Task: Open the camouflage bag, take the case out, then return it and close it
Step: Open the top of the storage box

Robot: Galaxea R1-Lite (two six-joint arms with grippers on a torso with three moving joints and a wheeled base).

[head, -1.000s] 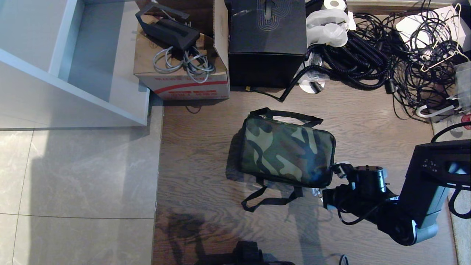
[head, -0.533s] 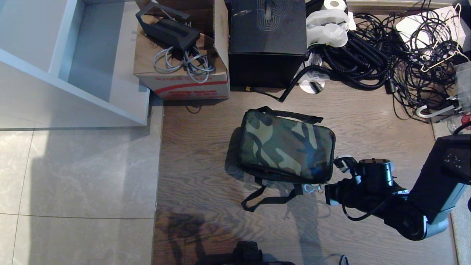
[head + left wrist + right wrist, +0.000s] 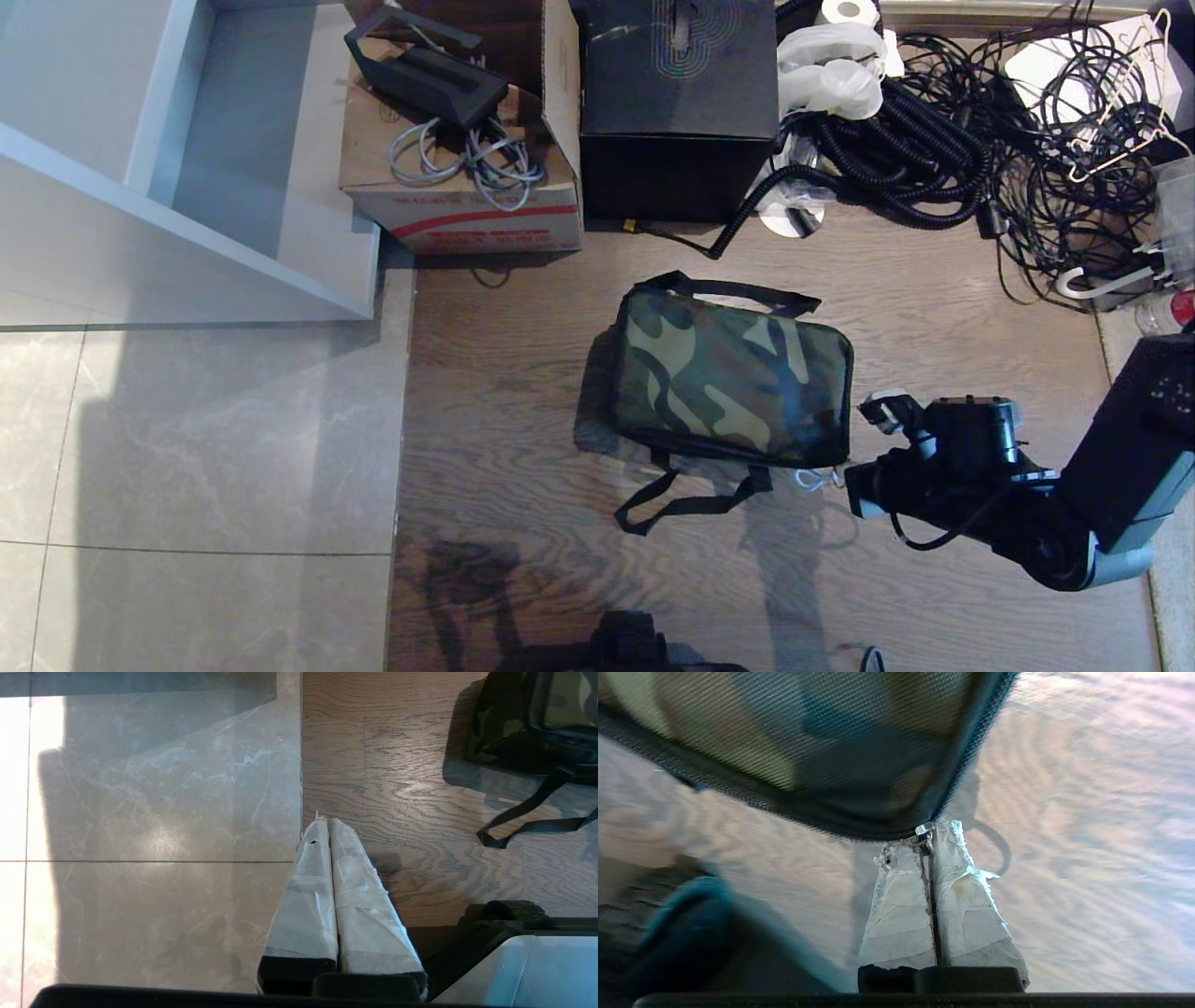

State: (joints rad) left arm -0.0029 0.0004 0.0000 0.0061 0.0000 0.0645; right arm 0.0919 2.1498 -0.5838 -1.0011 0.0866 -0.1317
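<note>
Down on the wood-grain floor (image 3: 523,401), the soft rectangular camouflage bag (image 3: 733,378) lies flat with its black strap handle (image 3: 686,504) trailing toward six o'clock. At the bag's four o'clock corner, the right end effector (image 3: 927,847), its white-taped fingers (image 3: 896,905) pressed together, pinches the small metal zipper pull (image 3: 923,836). Parked by the edge of the grey tiles, the left end effector (image 3: 324,826) is pressed together on nothing.

Wood floor (image 3: 523,420); grey tiles (image 3: 205,448); white shelf (image 3: 177,159)

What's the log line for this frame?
right claw: shut on zipper pull | bag: on floor | left claw: shut, idle
</note>
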